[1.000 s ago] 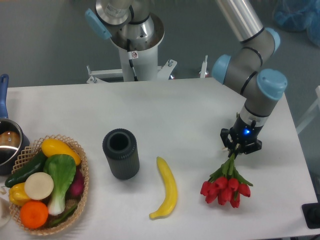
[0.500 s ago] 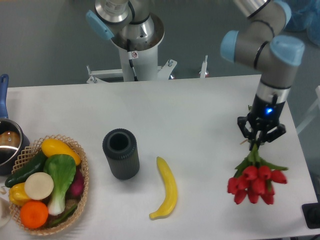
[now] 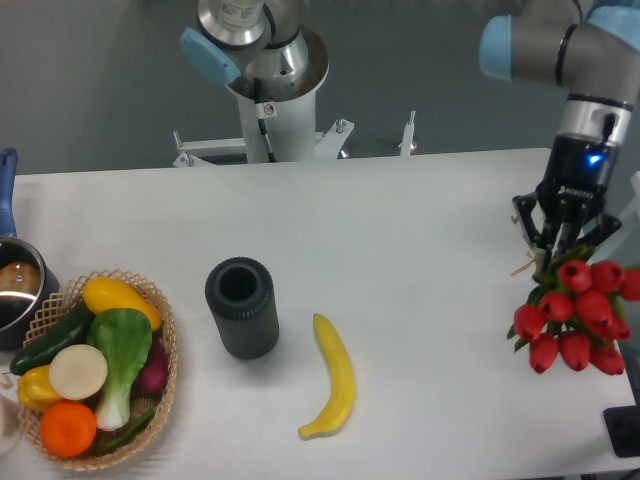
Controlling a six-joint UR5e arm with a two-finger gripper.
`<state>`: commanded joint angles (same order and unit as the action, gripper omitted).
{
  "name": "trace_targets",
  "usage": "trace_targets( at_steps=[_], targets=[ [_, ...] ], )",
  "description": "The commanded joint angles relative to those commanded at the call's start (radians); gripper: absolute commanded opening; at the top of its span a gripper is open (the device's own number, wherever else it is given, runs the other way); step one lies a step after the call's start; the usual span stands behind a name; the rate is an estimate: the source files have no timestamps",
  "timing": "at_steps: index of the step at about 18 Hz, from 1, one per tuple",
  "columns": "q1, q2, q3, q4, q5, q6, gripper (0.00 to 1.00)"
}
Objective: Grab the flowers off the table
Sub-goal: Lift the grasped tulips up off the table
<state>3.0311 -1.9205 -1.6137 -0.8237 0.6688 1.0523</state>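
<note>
- Fixed camera, the grasp: I see my gripper [image 3: 560,243] clamped on the stems of the flowers [image 3: 574,315], with the red tulip heads hanging just below the fingers.
- Fixed camera, the change: against the two earlier frames the bunch has risen and travelled to the right with the arm. A second ago it lay under the gripper beside the banana [image 3: 334,388]; now the banana sits well off to the gripper's left.
- Fixed camera, the table [image 3: 400,230]: the blooms now hang over its right edge, and I judge them clear of the surface.
- Fixed camera, meaning: I take the pick-up as essentially done, provided the thin stems do not slip in the grip.
</note>
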Motion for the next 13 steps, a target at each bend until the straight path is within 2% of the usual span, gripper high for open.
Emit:
trace_targets(
  at_steps=[13],
  targets=[
    [0.012, 0.012, 0.0, 0.0, -0.005, -0.005, 0.18]
  ],
)
